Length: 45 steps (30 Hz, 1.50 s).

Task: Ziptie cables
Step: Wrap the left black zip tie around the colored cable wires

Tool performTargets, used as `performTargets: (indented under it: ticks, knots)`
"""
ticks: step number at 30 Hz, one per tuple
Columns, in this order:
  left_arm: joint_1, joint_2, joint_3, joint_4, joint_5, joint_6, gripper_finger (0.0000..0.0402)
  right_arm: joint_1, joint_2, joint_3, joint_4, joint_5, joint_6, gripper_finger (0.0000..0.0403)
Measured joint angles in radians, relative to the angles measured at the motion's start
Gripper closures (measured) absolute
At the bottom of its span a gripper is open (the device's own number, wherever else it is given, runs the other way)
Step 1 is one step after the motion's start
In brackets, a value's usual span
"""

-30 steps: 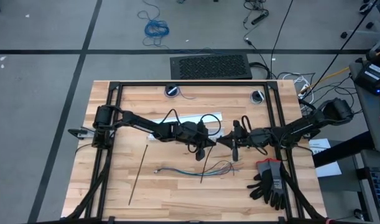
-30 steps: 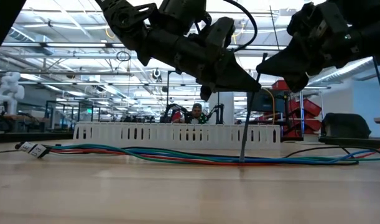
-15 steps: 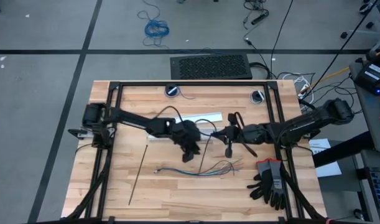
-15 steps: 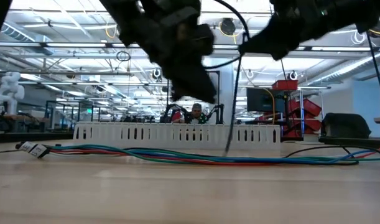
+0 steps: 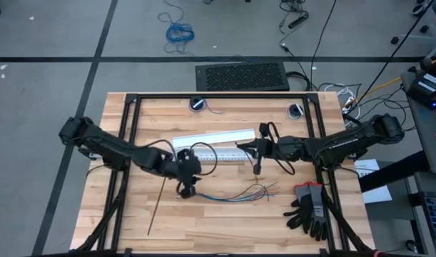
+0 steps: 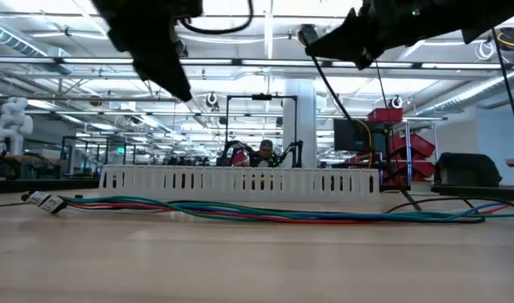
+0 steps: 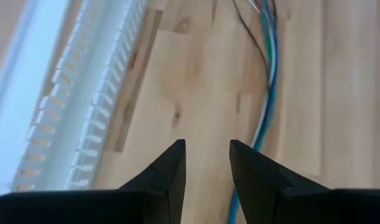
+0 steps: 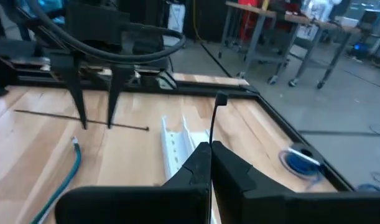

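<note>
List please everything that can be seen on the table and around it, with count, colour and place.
cables: one loose bundle, blue, green, red and grey, flat on the table near its front middle
zipties: two, black; one lies on the table left of the cables, one is held up above the table
slotted strip: one, white, behind the cables
gloves: one pair, black and grey, front right of the table
mat: one, black, on the floor behind the table
coiled cord: one, blue, on the floor farther back
left gripper: fingers open, empty, over the cables' left end
right gripper: fingers shut on the raised ziptie, right of the table's middle
</note>
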Motion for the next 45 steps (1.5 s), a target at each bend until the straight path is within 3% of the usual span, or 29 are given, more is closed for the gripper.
performTargets:
  ticks: [5, 7, 10, 17, 21, 29, 37, 45]
  knots:
    - [-0.022, -0.009, -0.1, 0.071, -0.067, -0.026, 0.0278, -0.002, 0.051, -0.001, 0.121, -0.016, -0.014, 0.0403]
    - [-0.021, -0.037, -0.145, 0.072, -0.087, -0.049, 0.0278, -0.006, 0.067, -0.001, 0.169, -0.075, 0.004, 0.0403]
    - [-0.021, -0.1, -0.213, 0.122, -0.13, -0.066, 0.0278, -0.015, 0.097, -0.001, 0.236, -0.164, 0.05, 0.0403]
    - [-0.053, -0.33, -0.355, 0.32, -0.162, -0.071, 0.0278, -0.037, 0.244, -0.001, 0.46, -0.229, 0.119, 0.0403]
    - [-0.079, -0.371, -0.447, 0.432, -0.17, -0.079, 0.0278, -0.05, 0.346, -0.001, 0.646, -0.293, 0.156, 0.0403]
    - [-0.1, -0.319, -0.559, 0.636, -0.152, -0.078, 0.0278, -0.059, 0.495, 0.072, 0.829, -0.319, 0.189, 0.0403]
    - [-0.106, -0.24, -0.561, 0.65, 0.035, -0.04, 0.0278, -0.084, 0.574, 0.19, 0.815, -0.283, 0.085, 0.0403]
    - [-0.122, -0.095, -0.562, 0.723, 0.139, -0.024, 0.026, -0.098, 0.687, 0.219, 0.795, -0.288, 0.177, 0.0403]
